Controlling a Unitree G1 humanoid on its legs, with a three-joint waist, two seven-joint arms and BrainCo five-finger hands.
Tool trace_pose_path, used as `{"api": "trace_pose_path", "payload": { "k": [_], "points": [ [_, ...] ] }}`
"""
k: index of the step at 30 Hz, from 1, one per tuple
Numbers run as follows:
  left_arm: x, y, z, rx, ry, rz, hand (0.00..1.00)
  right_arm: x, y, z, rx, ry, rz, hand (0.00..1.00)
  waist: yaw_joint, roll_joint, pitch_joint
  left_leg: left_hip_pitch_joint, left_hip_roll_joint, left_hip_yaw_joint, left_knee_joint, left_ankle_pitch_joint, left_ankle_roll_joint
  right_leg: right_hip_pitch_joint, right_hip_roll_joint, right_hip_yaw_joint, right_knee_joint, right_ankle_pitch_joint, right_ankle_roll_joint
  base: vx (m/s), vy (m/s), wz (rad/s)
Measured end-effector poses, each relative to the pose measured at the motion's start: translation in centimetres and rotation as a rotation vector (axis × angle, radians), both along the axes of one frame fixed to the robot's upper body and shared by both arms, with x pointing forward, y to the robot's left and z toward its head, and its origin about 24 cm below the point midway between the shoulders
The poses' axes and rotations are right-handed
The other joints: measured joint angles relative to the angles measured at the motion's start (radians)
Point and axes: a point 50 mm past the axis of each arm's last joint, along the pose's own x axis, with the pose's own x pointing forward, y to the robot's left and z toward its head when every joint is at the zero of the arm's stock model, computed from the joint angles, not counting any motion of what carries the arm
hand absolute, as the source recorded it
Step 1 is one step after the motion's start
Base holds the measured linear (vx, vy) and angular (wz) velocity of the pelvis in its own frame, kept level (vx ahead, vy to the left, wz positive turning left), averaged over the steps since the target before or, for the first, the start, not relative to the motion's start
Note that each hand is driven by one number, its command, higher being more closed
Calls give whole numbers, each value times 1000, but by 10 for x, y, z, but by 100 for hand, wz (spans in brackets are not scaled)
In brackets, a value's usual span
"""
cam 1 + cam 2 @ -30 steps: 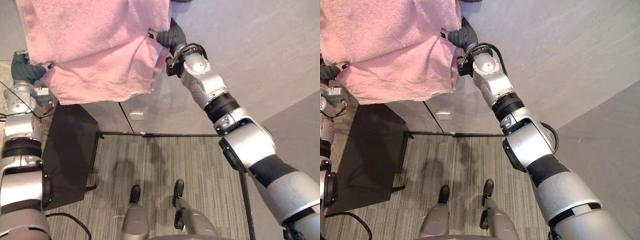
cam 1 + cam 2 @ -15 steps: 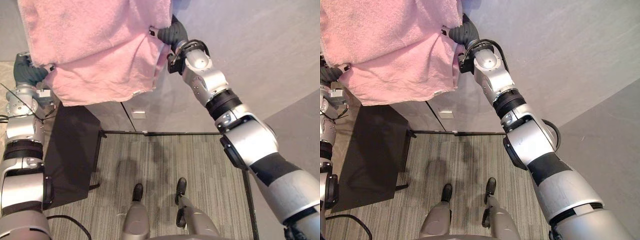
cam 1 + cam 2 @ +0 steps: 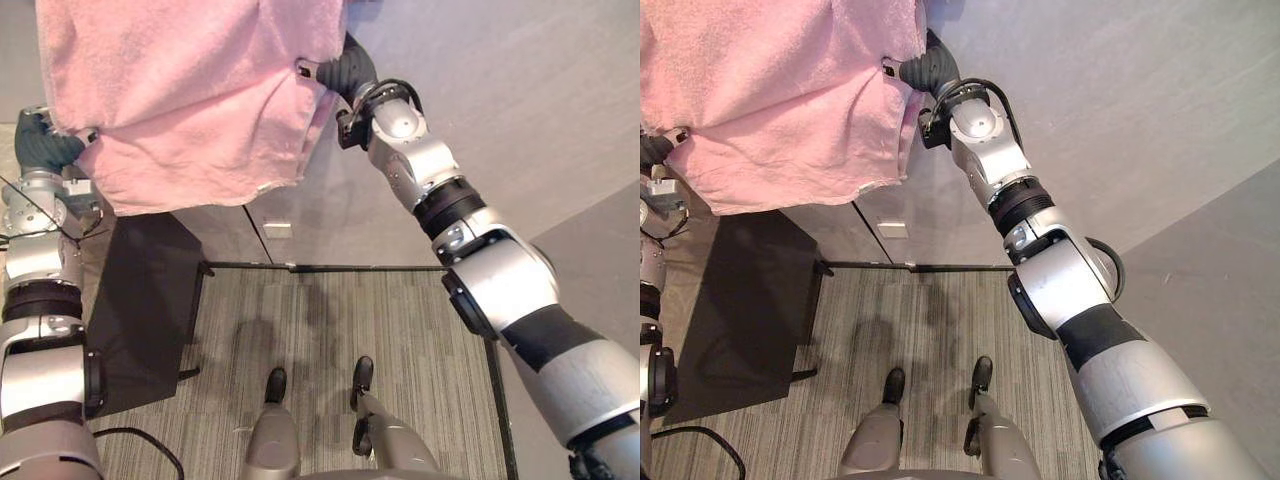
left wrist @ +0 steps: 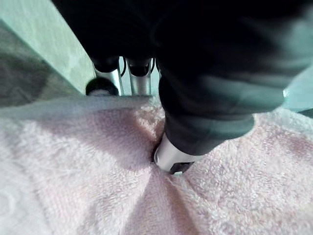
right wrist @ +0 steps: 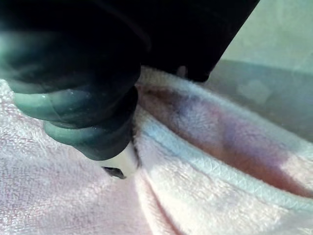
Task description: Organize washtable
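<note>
Both arms reach upward, left hand (image 3: 45, 145) and right hand (image 3: 340, 72) well apart, each pinching the pink towel (image 3: 190, 90).

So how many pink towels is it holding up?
1: a pink terry-cloth towel stretched between the left hand at one edge and the right hand at the other; its folds could hide another.

Office-like room, grey ribbed carpet tiles (image 3: 330, 330) underfoot, plain grey walls (image 3: 520, 100), white wall plate (image 3: 277, 231) at 12 o'clock, black bench (image 3: 140, 290) at 9 o'clock.
</note>
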Motion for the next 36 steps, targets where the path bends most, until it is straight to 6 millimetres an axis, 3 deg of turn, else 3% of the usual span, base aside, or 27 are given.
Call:
{"api": "trace_pose_path", "payload": {
  "k": [4,9,17,21,26,29,33,36],
  "points": [
    [-16,31,-28,-145,64,150,0,4,-15,-5,-5,8,-39,0,2,1,-1,7,-1,0,4,-1,1,9,-1,0,0,0,0,0,0,0],
    [-30,44,-52,-164,152,210,0,11,-45,-7,-14,13,-117,0,25,1,-1,6,-1,0,7,-3,4,8,-6,11,-3,-4,-4,0,0,2],
    [-35,48,-53,-148,170,210,0,16,-77,-26,-14,62,-190,0,25,0,-6,9,-3,3,10,0,1,8,-6,18,0,4,3,0,0,-2],
    [-34,48,-55,-146,186,202,0,20,-106,-50,-35,147,-269,0,27,1,-31,12,-4,6,12,0,1,8,-2,24,0,7,-1,9,15,-3],
    [-34,48,-54,-148,185,201,0,20,-133,-54,-57,173,-350,0,21,3,-44,31,-6,27,12,-2,4,17,-1,43,0,16,-9,13,69,-12],
    [-33,48,-52,-150,178,202,0,20,-160,-59,15,215,-445,0,11,7,-47,59,-6,27,11,-5,8,45,-2,45,0,15,-9,-11,82,-1],
    [-31,44,-43,-162,121,191,0,15,-187,-47,201,188,-555,0,0,22,-69,73,-11,26,9,-13,21,60,-12,42,0,-5,-5,-33,85,3],
    [-30,32,-10,-125,-30,158,0,-4,-207,-26,278,20,-621,0,-1,30,-97,73,-12,24,4,-14,23,60,-13,38,-4,-9,-5,-12,67,4]
  ]
}}
